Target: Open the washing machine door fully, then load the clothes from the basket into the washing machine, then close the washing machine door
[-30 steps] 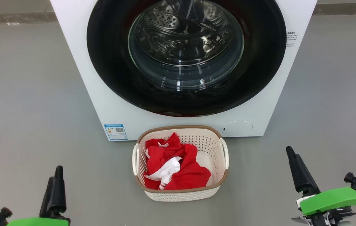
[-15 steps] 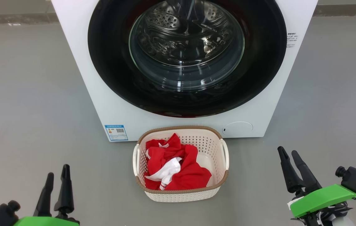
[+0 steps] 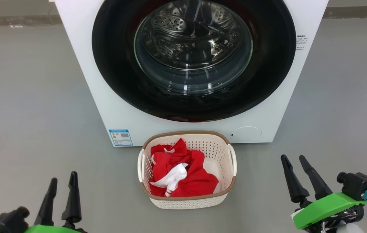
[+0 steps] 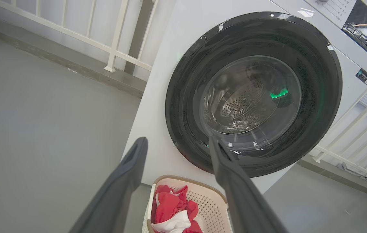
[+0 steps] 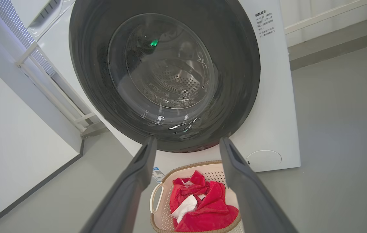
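Observation:
The white washing machine (image 3: 115, 106) stands ahead with its round black-rimmed door (image 3: 112, 64) shut flush against the front; the steel drum shows through the glass. The door (image 4: 183, 106) and machine (image 5: 274, 129) also appear in both wrist views. In front of it on the floor sits the cream basket (image 3: 186, 200), holding the red and white clothes (image 3: 183, 174). My left gripper (image 3: 63, 181) is open at the lower left, well left of the basket. My right gripper (image 3: 291, 158) is open at the lower right, well right of it. Both hold nothing.
Grey floor (image 3: 25, 97) spreads to both sides of the machine. A white railing (image 4: 112, 38) stands behind the machine at its left, another white railing (image 4: 358, 129) at its right. A white panel (image 5: 8, 136) rises beside the machine in the right wrist view.
Both grippers have turned at the wrist, so each pair of fingers now shows side by side with a gap. The right gripper has shifted slightly left and down in the view. Basket and door are unmoved.

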Available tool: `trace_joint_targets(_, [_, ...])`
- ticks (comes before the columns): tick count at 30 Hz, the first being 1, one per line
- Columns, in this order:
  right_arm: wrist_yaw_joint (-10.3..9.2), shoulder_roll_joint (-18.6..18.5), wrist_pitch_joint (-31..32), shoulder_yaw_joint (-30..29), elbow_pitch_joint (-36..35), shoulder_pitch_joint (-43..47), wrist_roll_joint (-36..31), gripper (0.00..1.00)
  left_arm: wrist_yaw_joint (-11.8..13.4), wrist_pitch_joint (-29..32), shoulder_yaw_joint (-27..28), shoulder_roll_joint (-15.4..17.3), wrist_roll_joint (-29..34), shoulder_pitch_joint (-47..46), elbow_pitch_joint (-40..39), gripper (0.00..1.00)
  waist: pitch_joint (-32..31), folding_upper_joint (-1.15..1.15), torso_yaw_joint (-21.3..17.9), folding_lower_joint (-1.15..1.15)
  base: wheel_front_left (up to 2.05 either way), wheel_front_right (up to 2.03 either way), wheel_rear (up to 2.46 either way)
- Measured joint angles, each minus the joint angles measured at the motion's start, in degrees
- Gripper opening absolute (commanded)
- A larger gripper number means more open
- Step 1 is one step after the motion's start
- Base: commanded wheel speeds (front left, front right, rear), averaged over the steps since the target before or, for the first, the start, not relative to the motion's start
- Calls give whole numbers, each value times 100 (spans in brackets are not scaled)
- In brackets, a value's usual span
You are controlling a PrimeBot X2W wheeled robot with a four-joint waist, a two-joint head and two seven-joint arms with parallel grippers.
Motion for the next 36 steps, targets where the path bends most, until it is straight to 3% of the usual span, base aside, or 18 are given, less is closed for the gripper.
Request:
trace_joint_targets(31, [0,-188,-520,313,53,-219,-2067,100,-5,-519,-109,43,2202,34,-83,100,-88,0,68,0,0,0,0])
trace_joint_targets(36, [0,-196,-524,319,62,-219,-2187,100,-5,-523,-116,46,2278,108,-110,100,-85,0,74,0,0,0,0])
